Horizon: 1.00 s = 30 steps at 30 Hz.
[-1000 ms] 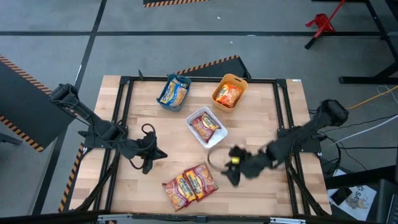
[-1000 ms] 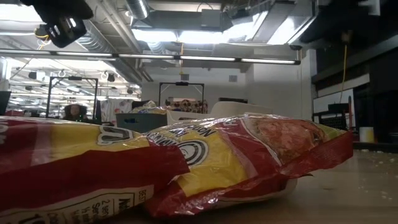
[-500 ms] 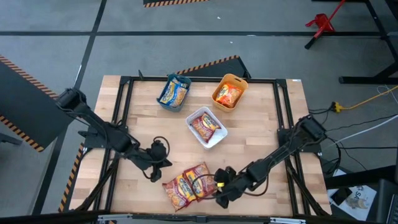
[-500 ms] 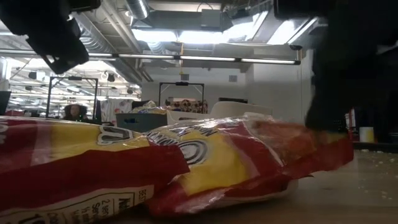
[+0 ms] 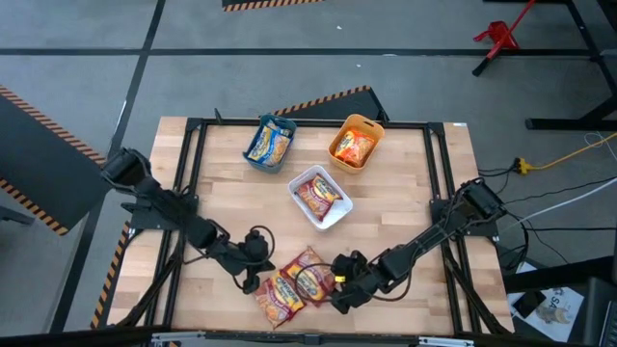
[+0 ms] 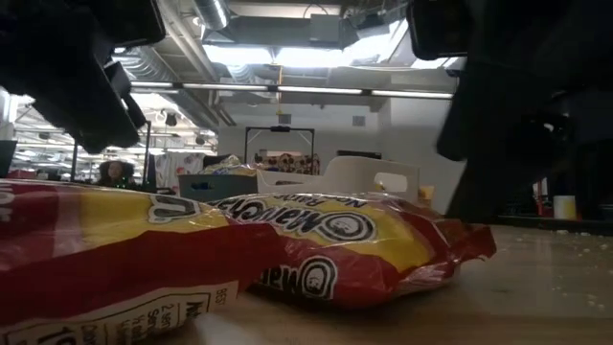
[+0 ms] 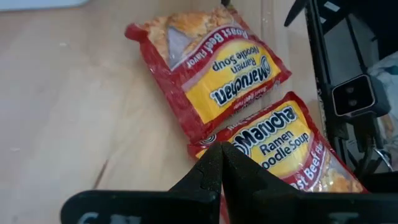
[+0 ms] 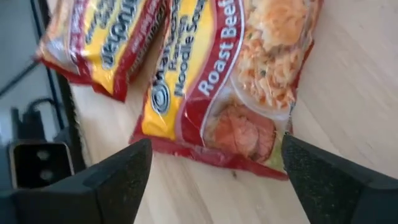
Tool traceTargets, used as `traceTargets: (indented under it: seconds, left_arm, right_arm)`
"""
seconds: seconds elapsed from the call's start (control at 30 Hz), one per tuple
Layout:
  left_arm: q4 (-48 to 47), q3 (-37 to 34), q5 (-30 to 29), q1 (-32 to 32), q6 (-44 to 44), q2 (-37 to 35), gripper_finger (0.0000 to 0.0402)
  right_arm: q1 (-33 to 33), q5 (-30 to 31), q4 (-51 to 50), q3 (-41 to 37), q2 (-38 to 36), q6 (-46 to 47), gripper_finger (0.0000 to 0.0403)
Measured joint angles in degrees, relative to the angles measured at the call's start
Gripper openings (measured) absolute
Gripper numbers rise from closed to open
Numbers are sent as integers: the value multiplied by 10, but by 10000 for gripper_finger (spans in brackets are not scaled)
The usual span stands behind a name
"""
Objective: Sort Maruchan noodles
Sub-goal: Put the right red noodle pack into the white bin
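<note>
Two glossy dark red Maruchan roast beef ramen packets lie side by side, edges touching, near the table's front edge: the left packet (image 5: pixel 279 294) and the right packet (image 5: pixel 312 279). The left gripper (image 5: pixel 253 280), fingers closed together, sits just beside the left packet's outer edge. The right gripper (image 5: pixel 339 294), fingers spread wide, crowds the right packet from the other side. Between the two grippers only the packets fit; there seems little room left there. Beyond both grippers bare light wooden tabletop (image 5: pixel 405 193) stretches to the white rectangular plastic bin (image 5: pixel 333 213), which stands well apart from both, partway toward the far edge.
</note>
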Motion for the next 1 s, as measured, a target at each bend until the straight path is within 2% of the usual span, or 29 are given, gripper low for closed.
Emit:
traceTargets:
  seconds: [0.23, 0.5, 0.83, 1.0]
  left_arm:
    - [66, 0, 1, 0, 0, 50, 0]
    - [146, 0, 6, 3, 29, 111, 0]
    - [209, 0, 18, 27, 26, 182, 0]
    - [221, 0, 29, 37, 24, 194, 0]
  right_arm:
    - [-11, -39, -19, 19, -2, -33, 342]
    - [-9, -46, -125, 57, -3, -51, 342]
    - [-10, 28, -140, 62, -3, -117, 342]
    - [-10, 27, -133, 62, 3, -140, 342]
